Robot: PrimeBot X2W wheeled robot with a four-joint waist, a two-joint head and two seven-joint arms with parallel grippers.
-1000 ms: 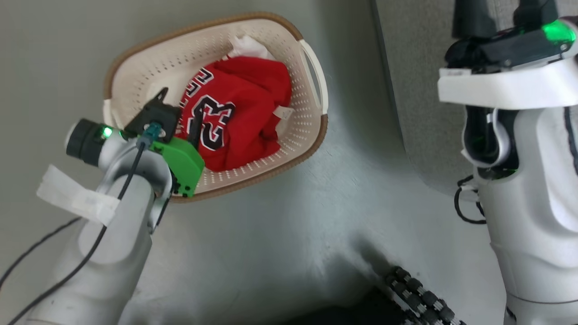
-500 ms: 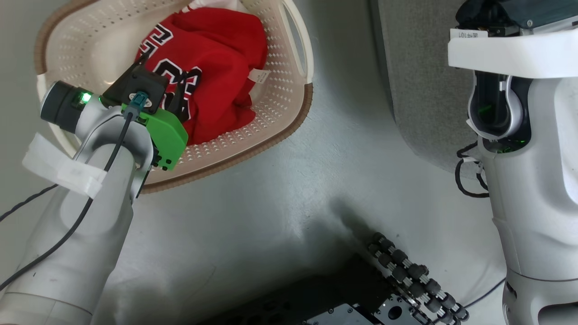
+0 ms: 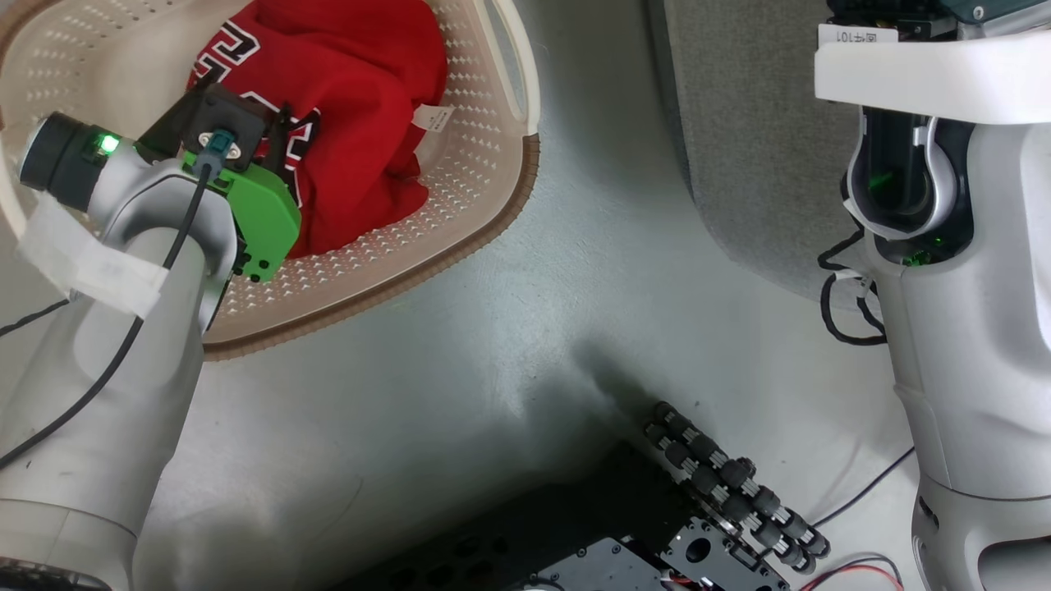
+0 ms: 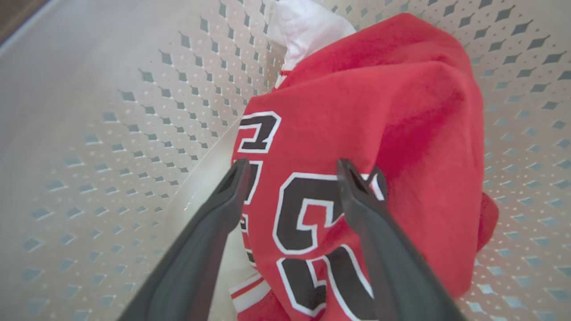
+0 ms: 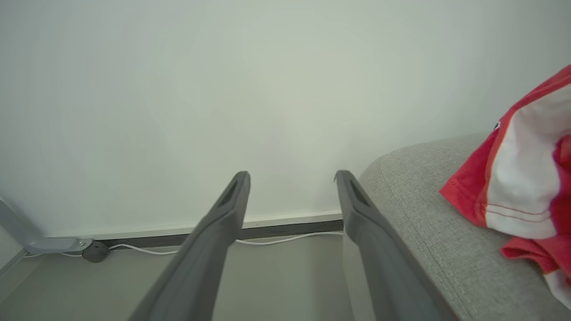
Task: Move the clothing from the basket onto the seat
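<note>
A red jersey [image 3: 353,107] with a black, white-edged number lies crumpled in the cream perforated basket [image 3: 460,222] at the head view's upper left. My left gripper [image 4: 292,171] hangs open just above the jersey [image 4: 379,129], its fingers spread over the number. In the right wrist view my right gripper [image 5: 292,180] is open in the air, with nothing between its fingers. A red and white garment [image 5: 522,178] lies on the grey sofa [image 5: 428,232] just right of those fingers. The sofa's [image 3: 739,148] rounded corner stands right of the basket.
A white cloth [image 4: 308,26] sticks out behind the jersey in the basket. My dark wheeled base [image 3: 698,509] with rollers sits at the bottom of the head view. A white cable [image 5: 285,238] runs along the wall's skirting. Grey floor [image 3: 460,353] lies between basket and sofa.
The head camera has shifted, so the basket now sits higher and further left in the picture. My left gripper has gone deeper into the basket, over the jersey.
</note>
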